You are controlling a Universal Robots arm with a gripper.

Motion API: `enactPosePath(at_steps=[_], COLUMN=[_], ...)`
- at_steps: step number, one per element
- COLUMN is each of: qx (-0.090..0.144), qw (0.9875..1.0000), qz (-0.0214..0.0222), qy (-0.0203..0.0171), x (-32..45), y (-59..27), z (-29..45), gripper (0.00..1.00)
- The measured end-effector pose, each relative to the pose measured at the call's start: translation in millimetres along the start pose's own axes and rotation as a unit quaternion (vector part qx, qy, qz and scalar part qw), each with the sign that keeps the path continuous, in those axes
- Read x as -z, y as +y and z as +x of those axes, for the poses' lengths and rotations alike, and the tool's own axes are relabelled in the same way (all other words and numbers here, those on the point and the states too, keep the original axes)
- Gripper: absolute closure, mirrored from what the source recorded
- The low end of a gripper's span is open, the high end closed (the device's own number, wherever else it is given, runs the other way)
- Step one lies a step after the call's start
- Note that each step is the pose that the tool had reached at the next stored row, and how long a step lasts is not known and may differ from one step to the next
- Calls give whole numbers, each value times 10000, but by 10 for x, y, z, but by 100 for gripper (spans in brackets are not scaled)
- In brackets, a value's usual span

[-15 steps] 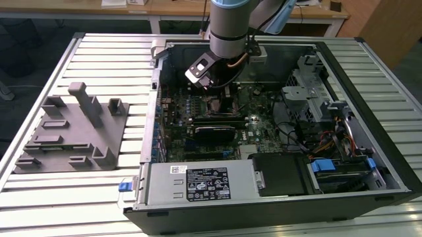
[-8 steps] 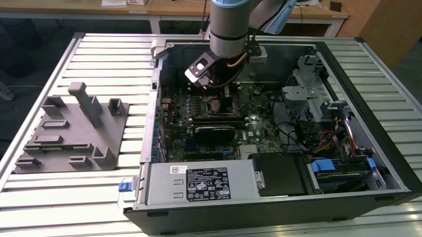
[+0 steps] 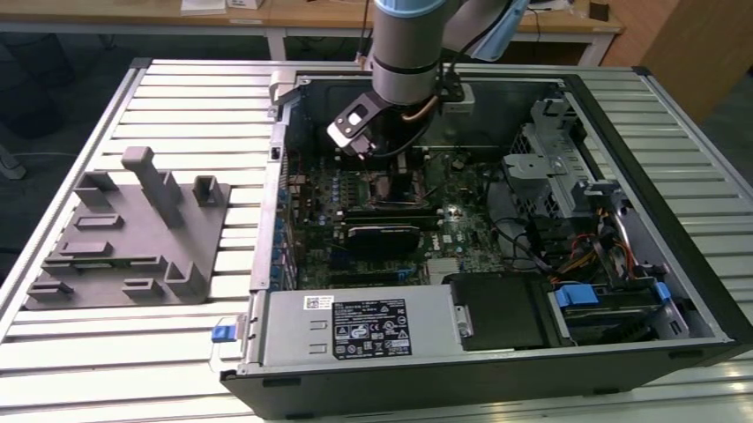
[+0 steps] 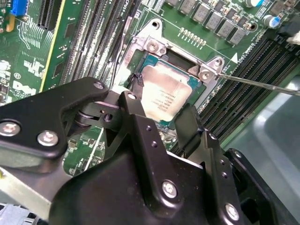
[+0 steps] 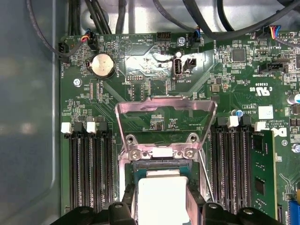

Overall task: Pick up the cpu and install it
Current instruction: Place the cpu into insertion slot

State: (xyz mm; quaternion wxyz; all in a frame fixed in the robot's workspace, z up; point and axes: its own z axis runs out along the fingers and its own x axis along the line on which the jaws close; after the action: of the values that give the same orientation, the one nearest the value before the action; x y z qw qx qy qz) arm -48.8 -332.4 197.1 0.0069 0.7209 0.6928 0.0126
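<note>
Gripper (image 4: 161,102): closed, as I read it, on two opposite edges of the cpu (image 4: 165,89), which lies level in the open socket (image 4: 152,44).
Handling, my judgement: light, stiff, thin, smooth-topped; delicate underneath. I would hold it by the edges only.
Containers: computer case (image 3: 471,383) holds the motherboard (image 5: 154,70); socket holds the cpu, load plate (image 5: 164,105) raised.

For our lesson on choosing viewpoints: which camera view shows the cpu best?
The second wrist view: the cpu sits in its socket, most of its silvery top in sight. The first wrist view shows part of that top, the picture's bottom edge cutting off the rest. In the exterior view the arm hides it.
</note>
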Motion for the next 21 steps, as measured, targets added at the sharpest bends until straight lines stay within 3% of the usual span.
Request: enactPosePath(at_steps=[21], qx=[-29], qw=[10000], qz=[-1], qy=[0], x=[-7], y=[-15], z=[-1], gripper=[47])
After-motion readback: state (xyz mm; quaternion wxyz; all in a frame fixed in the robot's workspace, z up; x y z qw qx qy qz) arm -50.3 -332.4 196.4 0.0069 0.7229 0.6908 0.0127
